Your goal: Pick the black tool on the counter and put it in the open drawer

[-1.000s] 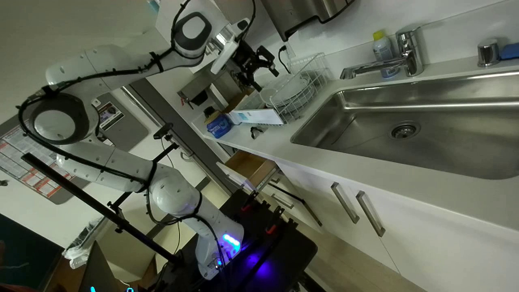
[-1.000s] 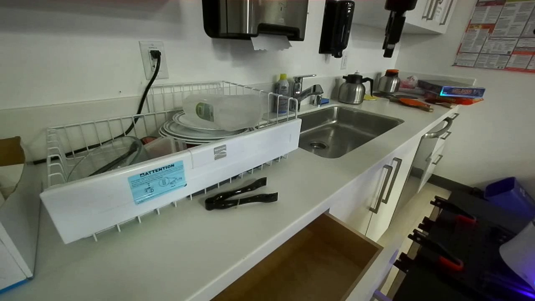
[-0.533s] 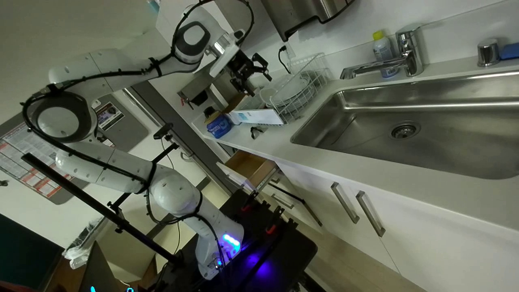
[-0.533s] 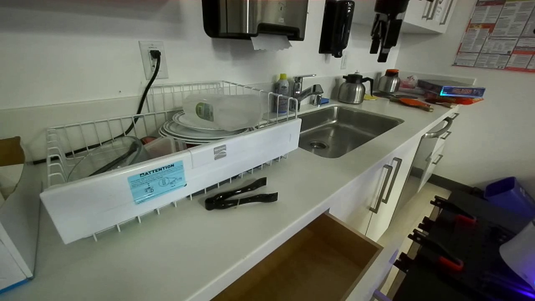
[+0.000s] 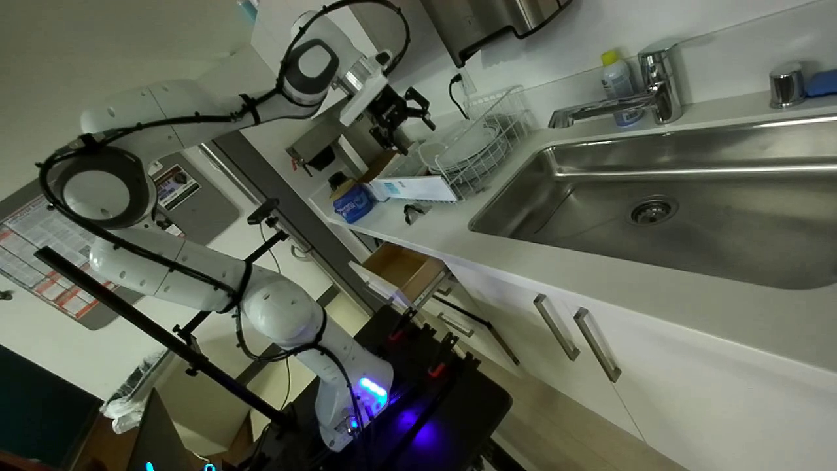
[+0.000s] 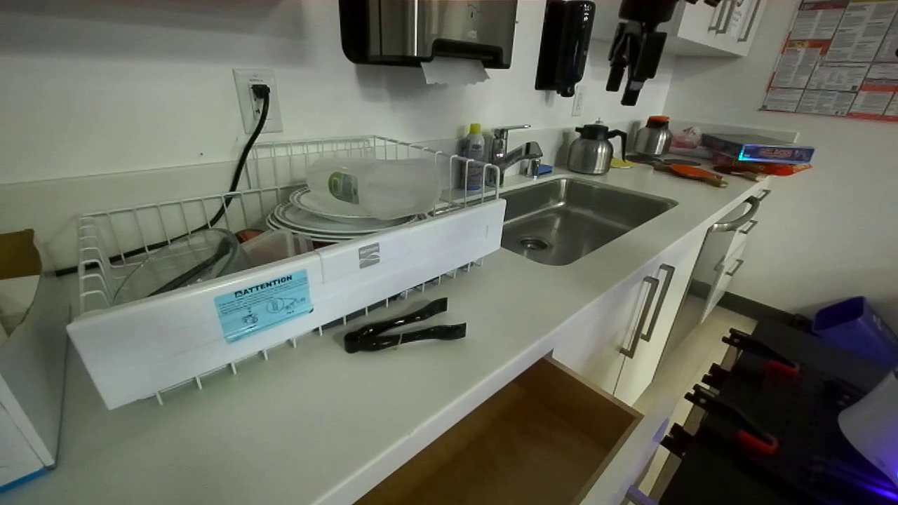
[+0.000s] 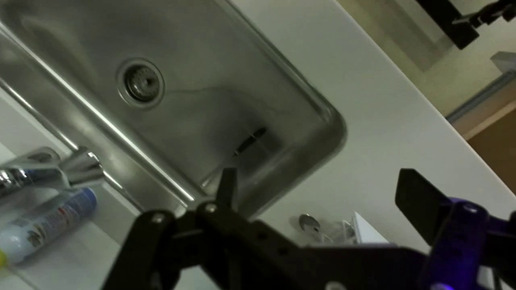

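Note:
The black tool is a pair of black tongs [image 6: 428, 334] lying on the white counter [image 6: 280, 428], legs spread, in front of the dish rack. The tongs show small and dark in an exterior view [image 5: 412, 212] and are out of the wrist view. The open drawer [image 6: 519, 435], with an empty-looking brown wooden interior, is pulled out below the counter edge; it also shows in an exterior view [image 5: 402, 268] and at the right edge of the wrist view [image 7: 498, 141]. My gripper [image 5: 416, 139] is open and empty, high above the counter; its spread fingers [image 7: 318, 172] show in the wrist view.
A white wire dish rack [image 6: 414, 245] with plates stands behind the tongs. A steel sink [image 5: 654, 252] with faucet [image 5: 660, 85] is beside it. A box [image 6: 28, 379] and a blue-labelled jar [image 5: 353, 201] stand at the counter's end. Cupboard handles [image 5: 598, 343] jut out below.
My gripper has lowered slightly and shifted toward the dish rack side, and it has turned so both fingers show apart. The tongs and drawer have not moved.

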Motion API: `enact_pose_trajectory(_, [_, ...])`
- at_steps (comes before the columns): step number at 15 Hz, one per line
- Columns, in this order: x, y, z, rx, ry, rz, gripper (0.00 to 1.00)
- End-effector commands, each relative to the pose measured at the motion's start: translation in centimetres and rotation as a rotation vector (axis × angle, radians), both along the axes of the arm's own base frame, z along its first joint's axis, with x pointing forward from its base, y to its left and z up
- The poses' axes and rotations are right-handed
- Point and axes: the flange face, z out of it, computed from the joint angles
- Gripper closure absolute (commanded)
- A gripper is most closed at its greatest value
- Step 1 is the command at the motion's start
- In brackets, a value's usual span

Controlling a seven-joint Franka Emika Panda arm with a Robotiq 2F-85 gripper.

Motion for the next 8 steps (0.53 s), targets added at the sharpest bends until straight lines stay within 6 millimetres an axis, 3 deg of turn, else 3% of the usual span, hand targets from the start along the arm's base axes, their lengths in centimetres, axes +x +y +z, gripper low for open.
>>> enact_pose_trajectory(1, [-1.5,5.3,-0.4,0.116,-0.032,0.153,0.00])
enact_pose_trajectory(5, [-3.5,12.2,-2.5,0.221,0.003,0.350,0.00])
enact_pose_trajectory(8, [-4.3,16.6,-5.7,0.270,-0.012,0.506,0.00])
